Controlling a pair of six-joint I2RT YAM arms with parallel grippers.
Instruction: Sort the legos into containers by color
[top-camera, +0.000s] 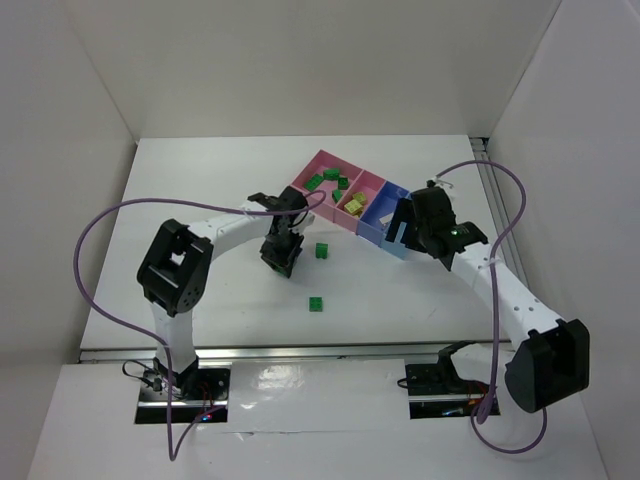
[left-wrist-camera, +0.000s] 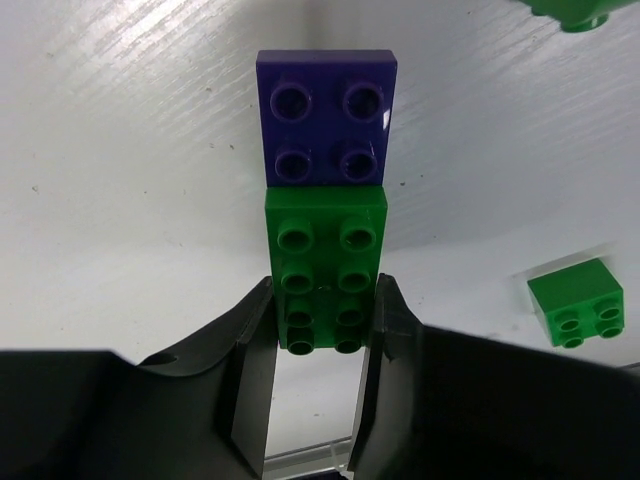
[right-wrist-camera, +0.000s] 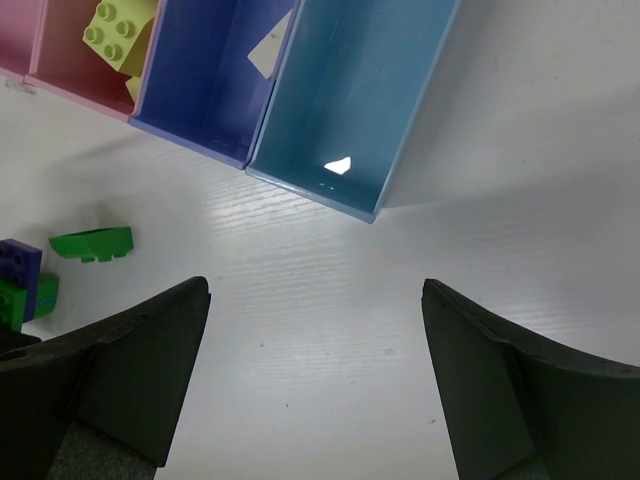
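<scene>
White tabletop (left-wrist-camera: 120, 200): left gripper (left-wrist-camera: 322, 340) pinches green lego (left-wrist-camera: 325, 255), purple lego (left-wrist-camera: 325, 115) touching it.

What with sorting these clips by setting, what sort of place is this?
Probably a robotics lab test cell: plain white walls box in a white table, two robot arms are bolted at its near edge, and the props are trays and loose legos.

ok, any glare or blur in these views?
Top view: bright reflection on the glossy strip at the near edge. Left wrist: green brick and purple brick sharp, streaky sheen on the table. Right wrist: white glare patch inside the light blue tray.
</scene>
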